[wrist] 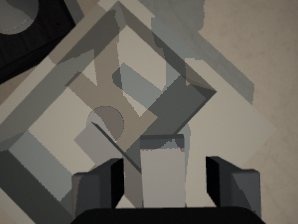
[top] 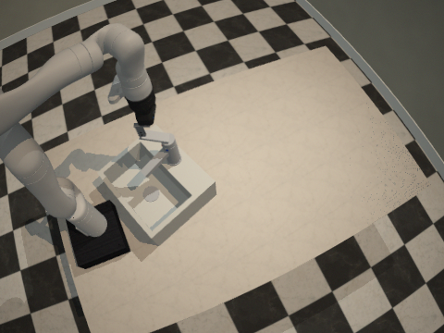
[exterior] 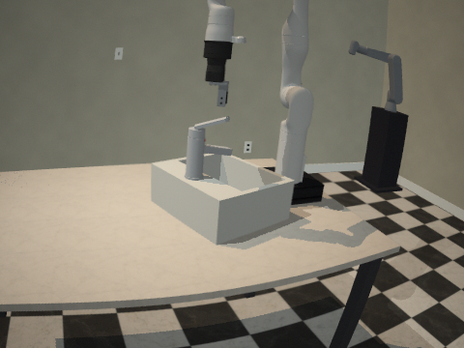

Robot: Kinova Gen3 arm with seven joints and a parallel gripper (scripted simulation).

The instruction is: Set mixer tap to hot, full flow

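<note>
Tap point(exterior: 195, 155): upright on the rear rim of the basin point(exterior: 217, 203).
Lever point(exterior: 211, 122): long axis runs from the tap's head out over the basin, tip tilted slightly upward, angled away from the spout point(exterior: 218, 150).
Gripper point(exterior: 221, 100): directly above the lever's tip, not touching; fingers spread wide, nothing between them.
Table point(exterior: 97, 242): pale beige, basin near its arm-side edge.
Floor point(exterior: 425, 227): black-and-white checker.
Walls point(exterior: 97, 97): grey-green.
</note>
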